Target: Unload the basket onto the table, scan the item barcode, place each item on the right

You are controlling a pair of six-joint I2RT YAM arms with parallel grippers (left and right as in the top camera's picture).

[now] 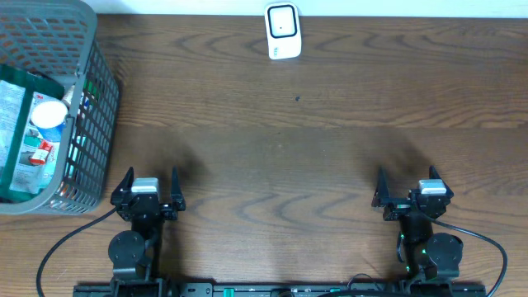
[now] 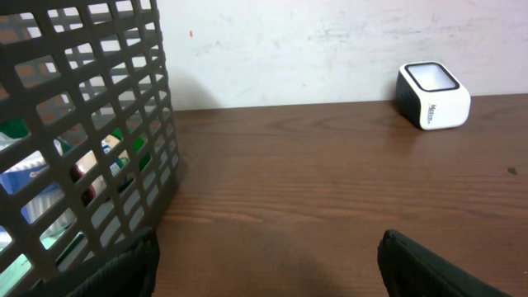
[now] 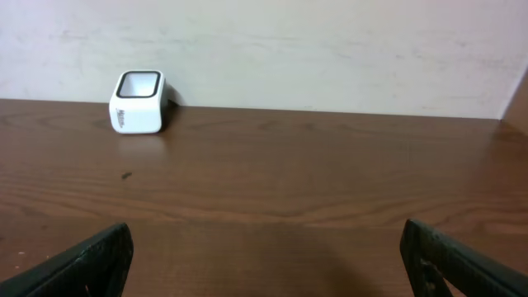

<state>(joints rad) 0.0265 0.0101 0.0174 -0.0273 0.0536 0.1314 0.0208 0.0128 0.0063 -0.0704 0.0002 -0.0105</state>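
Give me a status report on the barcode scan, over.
Left gripper open, empty. Right gripper open, empty. Items sit in basket, none picked. Nothing blocking scanner.

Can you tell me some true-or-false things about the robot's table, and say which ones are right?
1. The white scanner stands at the far edge of the table, by the wall. True.
2. The left gripper is holding something. False: it is open and empty, beside the basket.
3. The grey basket has items inside it. True.
4. The right gripper is shut tight. False: its jaws are wide open with nothing between them.
5. The scanner is inside the basket. False: it stands on the bare table, well apart from the basket.
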